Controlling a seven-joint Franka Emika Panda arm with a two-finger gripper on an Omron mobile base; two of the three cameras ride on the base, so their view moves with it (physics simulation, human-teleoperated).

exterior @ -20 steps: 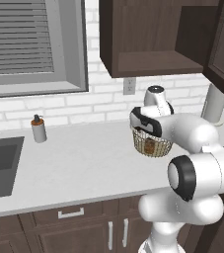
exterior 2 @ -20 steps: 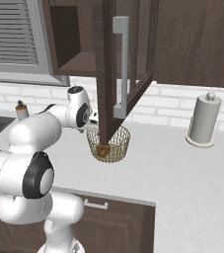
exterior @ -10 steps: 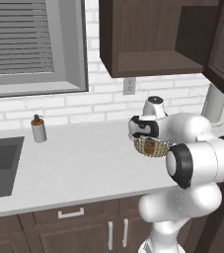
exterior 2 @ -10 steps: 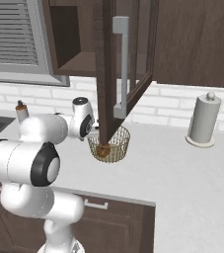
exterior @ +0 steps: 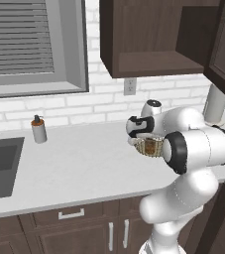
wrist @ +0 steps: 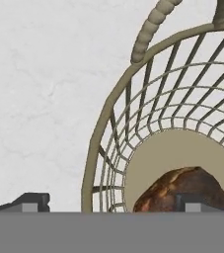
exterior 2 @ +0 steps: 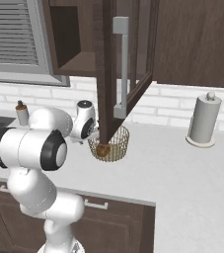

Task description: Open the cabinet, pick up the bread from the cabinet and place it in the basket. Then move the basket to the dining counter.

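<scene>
— So where did the big things stand?
— The cabinet [exterior 2: 114, 64] hung open above the white worktop [exterior: 79, 168], the basket [exterior 2: 109, 145] sitting beneath its door.
— And the bread [wrist: 182, 190]?
— It lay on the basket's floor.
— The gripper [wrist: 111, 201]?
— Spread, one fingertip [wrist: 32, 201] outside the rim, the other inside.

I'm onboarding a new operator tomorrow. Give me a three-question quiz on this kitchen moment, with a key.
1. True or false: the bread lies inside the basket.
2. Which stands right of the basket in the right base view: A soap bottle, B paper towel roll, C kettle?
3. In the hand view, the tool has one fingertip on each side of the basket's ____.

Key: 1 true; 2 B; 3 rim.
</scene>
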